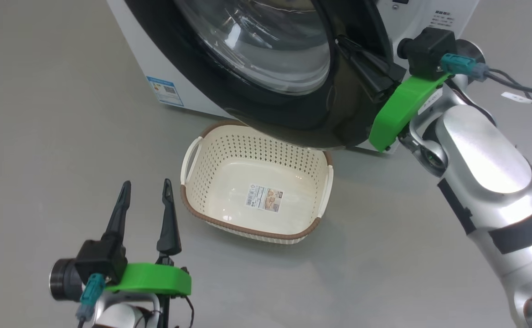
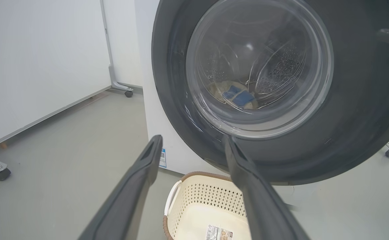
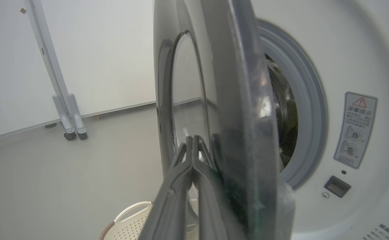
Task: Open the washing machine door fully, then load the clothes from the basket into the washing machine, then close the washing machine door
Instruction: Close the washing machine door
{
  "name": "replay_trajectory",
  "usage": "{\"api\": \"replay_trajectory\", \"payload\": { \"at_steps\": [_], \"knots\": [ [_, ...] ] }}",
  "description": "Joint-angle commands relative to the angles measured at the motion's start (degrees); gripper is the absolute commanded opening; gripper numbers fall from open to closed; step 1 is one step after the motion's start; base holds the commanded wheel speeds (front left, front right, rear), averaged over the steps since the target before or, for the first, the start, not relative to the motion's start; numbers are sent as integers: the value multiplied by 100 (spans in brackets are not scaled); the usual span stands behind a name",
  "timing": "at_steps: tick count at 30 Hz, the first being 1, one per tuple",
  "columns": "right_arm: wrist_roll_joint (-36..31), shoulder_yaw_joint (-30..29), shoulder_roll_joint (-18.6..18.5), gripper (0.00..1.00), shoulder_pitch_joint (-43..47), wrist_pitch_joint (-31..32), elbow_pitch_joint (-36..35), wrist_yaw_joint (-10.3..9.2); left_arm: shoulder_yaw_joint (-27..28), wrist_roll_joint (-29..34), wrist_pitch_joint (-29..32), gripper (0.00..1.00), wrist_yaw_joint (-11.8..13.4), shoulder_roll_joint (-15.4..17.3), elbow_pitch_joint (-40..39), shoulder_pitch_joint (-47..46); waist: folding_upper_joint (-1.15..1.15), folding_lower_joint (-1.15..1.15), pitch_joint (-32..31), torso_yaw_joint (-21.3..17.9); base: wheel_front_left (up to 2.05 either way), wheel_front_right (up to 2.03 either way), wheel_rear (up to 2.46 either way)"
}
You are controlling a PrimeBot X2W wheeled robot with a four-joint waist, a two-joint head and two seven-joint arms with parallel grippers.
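A: Grey floor point(image 1: 42, 136) everywhere, with a white board point(image 2: 41, 60) on wheels at the back. Seen the left gripper point(image 1: 147, 183)?

B: Yes. Spread wide open. Holding nothing, touching nothing. Hanging over the floor just beside the basket point(image 1: 247, 146), pointing at the washing machine point(image 1: 138, 59).

A: And the right gripper point(image 3: 192, 141)?

B: Pressed tight together, with nothing pinched between. Lying against the shiny black front of the washing machine door point(image 1: 293, 114), near its loose edge.

A: Shut yet, that door?

B: No. Standing part way open, with a gap to the grey rubber ring point(image 3: 309, 110) behind it. Big, round and black, with a bulging clear window point(image 1: 266, 41) in the middle.

A: Where to find the clothes point(image 2: 236, 96)?

B: Inside the drum point(image 2: 281, 66), low down, seen through the window. Pale yellow with blue patches, bunched in a small heap.

A: And the basket?

B: Sitting on the floor right in front of the machine, partly under the door's bottom edge. Cream with little holes, a brown rim and white handles point(image 1: 187, 159). Bare bottom with a paper sticker point(image 1: 264, 198) on it.

A: Anything else on the machine?

B: Small blue sticker point(image 1: 165, 90) low on the white front corner, plus a warning label point(image 3: 356, 130) next to the round opening.
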Motion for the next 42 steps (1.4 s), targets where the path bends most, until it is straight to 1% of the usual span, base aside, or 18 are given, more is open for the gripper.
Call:
{"api": "replay_trajectory", "payload": {
  "at_steps": [1,11,12,15,20,24,27,37,42],
  "knots": [
    [38,-118,-71,0,-275,-11,-87,-19,180,25,-92,100,64,47,-147,-270,0,0,43,48,0,0,0],
    [-60,-621,-618,0,-565,206,-69,-19,155,157,-156,100,-2,-64,-83,-600,0,0,263,369,0,0,0],
    [-60,-621,-618,0,-565,206,-69,-19,155,157,-156,100,-2,-64,-83,-600,0,0,263,369,0,0,0],
    [-77,-754,-770,0,-663,323,-79,-19,146,192,-165,100,-31,-100,-76,-685,0,0,354,476,0,0,0],
    [-136,-1023,-993,0,-867,467,33,-19,100,236,-175,100,-93,-221,-48,-807,0,0,523,665,0,0,0],
    [-194,-1199,-1105,0,-1025,542,137,-19,58,291,-179,100,-157,-314,18,-893,0,0,617,797,0,0,0],
    [-252,-1396,-1147,0,-1188,555,296,-19,62,362,-180,100,-232,-365,60,-954,0,0,661,874,0,0,0],
    [-366,-1812,-1131,0,-1368,429,672,-19,153,528,-181,100,-307,-454,87,-968,0,0,670,958,0,0,0],
    [-421,-1657,-1038,0,-1272,340,688,-19,211,572,-181,100,-344,-484,104,-935,0,0,643,936,0,0,0]
  ]
}}
